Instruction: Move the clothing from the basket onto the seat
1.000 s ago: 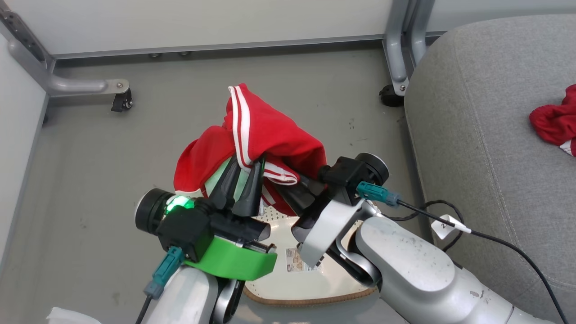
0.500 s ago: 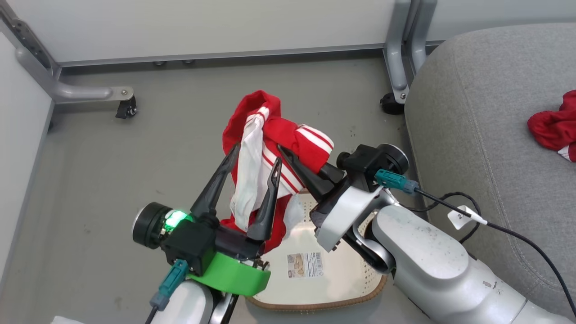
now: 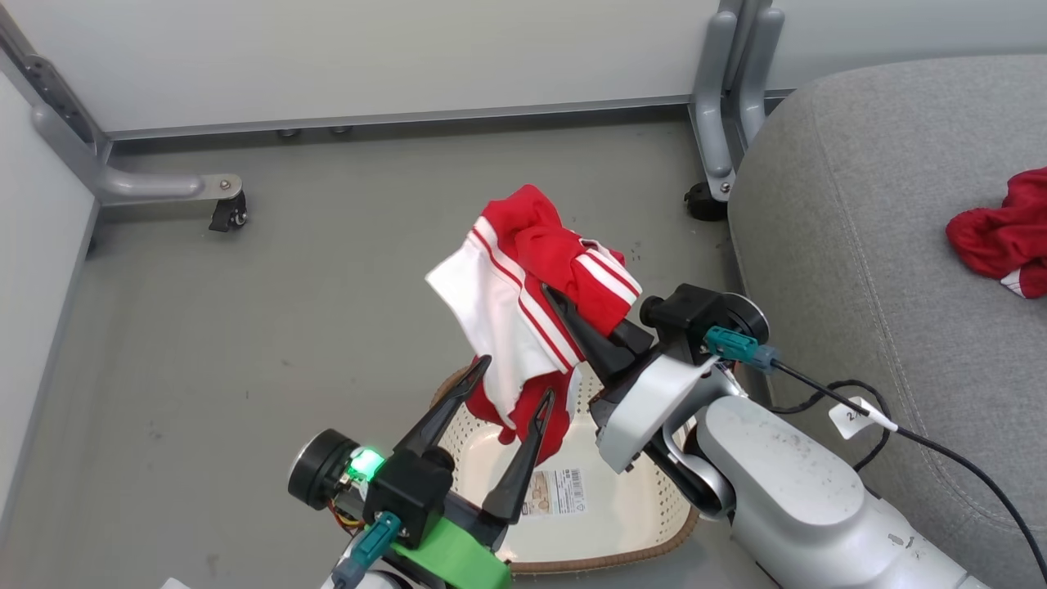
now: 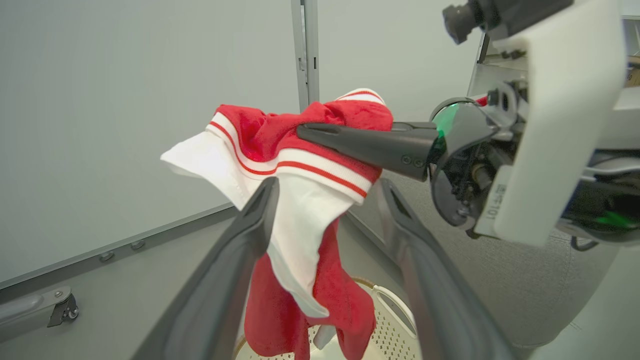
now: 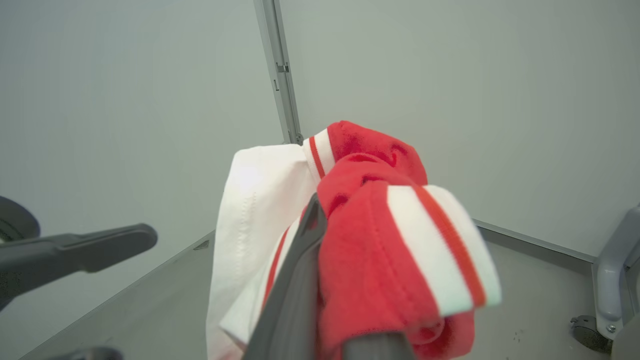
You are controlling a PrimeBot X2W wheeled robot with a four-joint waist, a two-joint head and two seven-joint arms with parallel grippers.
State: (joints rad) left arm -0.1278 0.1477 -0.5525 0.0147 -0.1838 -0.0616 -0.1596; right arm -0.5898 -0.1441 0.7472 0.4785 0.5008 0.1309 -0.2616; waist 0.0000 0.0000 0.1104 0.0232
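The clothing (image 3: 532,270) is soft, matt red cloth with a fleecy nap and smoother white panels. The basket (image 3: 597,528) is cream perforated plastic, slightly glossy, with a paper label (image 3: 554,492). The seat (image 3: 859,245) is coarse grey woven cloth. The fingers (image 4: 225,280) are matt dark plastic.

Lab-style test bay: pale partition panels (image 3: 368,57), castered metal frame feet (image 3: 159,186), bare grey floor (image 3: 245,327), upholstered seat (image 3: 859,245).

grey floor (image 3: 245,327), pale wall (image 3: 368,57), castored metal frame (image 3: 139,184)
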